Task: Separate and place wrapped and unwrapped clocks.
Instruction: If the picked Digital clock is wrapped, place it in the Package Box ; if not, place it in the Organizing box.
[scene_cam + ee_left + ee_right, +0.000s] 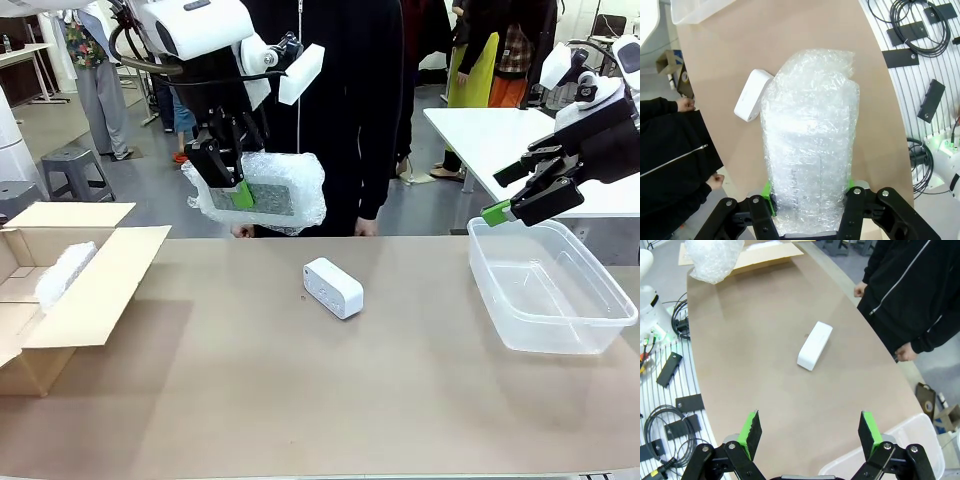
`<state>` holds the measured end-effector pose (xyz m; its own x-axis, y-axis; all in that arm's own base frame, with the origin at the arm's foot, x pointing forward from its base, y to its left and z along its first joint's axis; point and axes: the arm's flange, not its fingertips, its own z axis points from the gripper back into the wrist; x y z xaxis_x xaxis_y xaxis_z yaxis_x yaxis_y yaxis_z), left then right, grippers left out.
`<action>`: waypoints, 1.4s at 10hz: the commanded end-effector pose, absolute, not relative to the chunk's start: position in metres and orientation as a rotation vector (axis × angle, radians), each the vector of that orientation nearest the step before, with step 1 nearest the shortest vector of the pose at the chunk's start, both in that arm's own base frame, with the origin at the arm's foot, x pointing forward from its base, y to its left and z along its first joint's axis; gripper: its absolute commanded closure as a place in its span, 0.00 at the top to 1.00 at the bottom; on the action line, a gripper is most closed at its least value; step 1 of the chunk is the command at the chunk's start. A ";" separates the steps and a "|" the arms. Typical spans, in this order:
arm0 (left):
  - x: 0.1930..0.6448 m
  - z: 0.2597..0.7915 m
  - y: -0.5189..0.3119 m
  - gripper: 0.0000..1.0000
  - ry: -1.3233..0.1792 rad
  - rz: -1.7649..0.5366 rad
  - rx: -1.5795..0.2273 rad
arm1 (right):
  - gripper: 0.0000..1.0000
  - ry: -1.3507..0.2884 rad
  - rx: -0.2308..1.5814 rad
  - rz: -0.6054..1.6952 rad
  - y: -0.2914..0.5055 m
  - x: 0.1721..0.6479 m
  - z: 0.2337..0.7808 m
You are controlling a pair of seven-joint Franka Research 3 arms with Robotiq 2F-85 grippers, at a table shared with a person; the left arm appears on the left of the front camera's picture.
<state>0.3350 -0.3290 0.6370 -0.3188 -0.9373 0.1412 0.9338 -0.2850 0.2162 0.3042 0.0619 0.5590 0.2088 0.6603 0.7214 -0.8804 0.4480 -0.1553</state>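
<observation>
- Left gripper [232,185] is clamped on the bubble-wrapped white oblong block [275,190], high above the table's far side.
- Right gripper [500,193] has its fingers spread wide over the clear plastic tub [600,345].
- Bare glossy white oblong block [333,287] lies mid-table.

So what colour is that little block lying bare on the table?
Glossy white. The unwrapped clock shows best in the front view.

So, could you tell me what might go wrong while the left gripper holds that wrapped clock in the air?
The left gripper grips the wrapped clock near one end through slick bubble plastic, so it could slip or swing on the way to the cardboard box. The open right gripper hangs over the plastic bin and might knock its rim when reaching for the bare clock.
</observation>
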 end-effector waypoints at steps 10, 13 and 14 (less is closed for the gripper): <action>0.369 0.659 -0.300 0.53 -0.255 -1.518 0.075 | 1.00 -0.818 0.340 1.101 0.062 0.305 0.558; 0.448 0.683 -0.203 0.53 -0.197 -0.902 0.048 | 1.00 -0.818 0.340 1.101 0.062 0.305 0.558; 0.469 0.675 -0.169 0.53 -0.157 -0.745 0.064 | 1.00 -0.818 0.340 1.101 0.062 0.305 0.558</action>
